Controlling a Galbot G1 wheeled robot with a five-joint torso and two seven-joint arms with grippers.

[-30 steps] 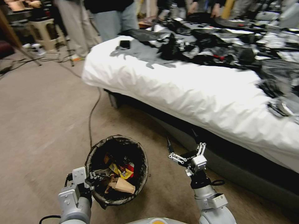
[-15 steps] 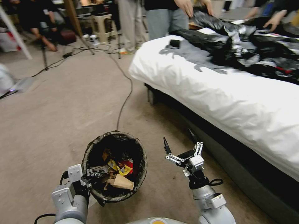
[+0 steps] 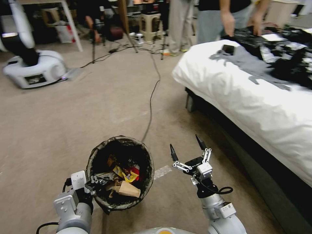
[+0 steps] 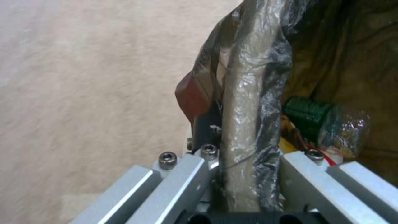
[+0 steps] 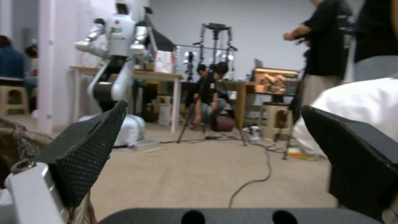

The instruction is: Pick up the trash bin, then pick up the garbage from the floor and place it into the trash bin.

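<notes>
Robot carrying a lined bin over the carpet beside a bed.

The left end effector (image 3: 97, 181) is clamped on the near rim of the small round plastic trash bin with a dark bag liner (image 3: 147, 159), held above the beige carpet floor (image 3: 65, 113). Inside lie yellow and red wrappers, brown paper scraps (image 3: 128, 190) and a tiny green-labelled clear bottle (image 4: 319, 119). The right end effector (image 3: 188, 151) hangs just beside the bin, fingers spread wide and empty, near the white-covered bed (image 3: 253, 100).

Right gripper (image 5: 215, 149) hung w/ black fingers (image 5: 99, 137) spread over beige floor (image 5: 199, 174). White humanoid robot (image 5: 118, 46) stood by table (image 5: 141, 74); cable (image 5: 257, 177) crossed carpet.
</notes>
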